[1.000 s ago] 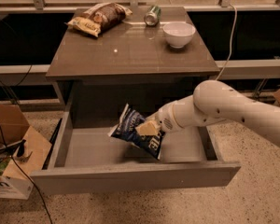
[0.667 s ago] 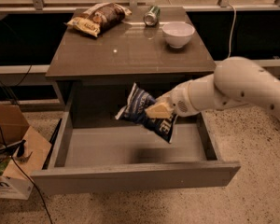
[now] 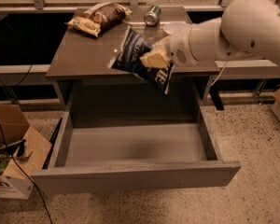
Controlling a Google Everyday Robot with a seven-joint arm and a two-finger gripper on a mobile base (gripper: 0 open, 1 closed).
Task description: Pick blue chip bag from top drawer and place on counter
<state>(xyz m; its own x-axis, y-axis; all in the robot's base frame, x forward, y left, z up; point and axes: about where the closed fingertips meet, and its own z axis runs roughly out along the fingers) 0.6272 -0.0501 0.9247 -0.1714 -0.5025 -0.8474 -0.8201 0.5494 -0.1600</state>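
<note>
My gripper point(image 3: 155, 57) is shut on the blue chip bag point(image 3: 139, 59), a crinkly navy bag with white lettering. It holds the bag in the air over the front edge of the counter point(image 3: 88, 55), well above the drawer. The bag hangs tilted, its lower end toward the right. My white arm point(image 3: 233, 29) comes in from the upper right. The top drawer point(image 3: 135, 176) stands pulled open below, its grey floor bare.
A brown-and-yellow chip bag point(image 3: 99, 17) lies at the counter's back left. A green can point(image 3: 152, 15) lies on its side at the back centre. A white bowl point(image 3: 175, 28) sits partly behind my arm. An open cardboard box point(image 3: 11, 162) with cables stands on the floor at left.
My gripper has lifted the blue chip bag up out of the drawer to counter height. The drawer is now empty.
</note>
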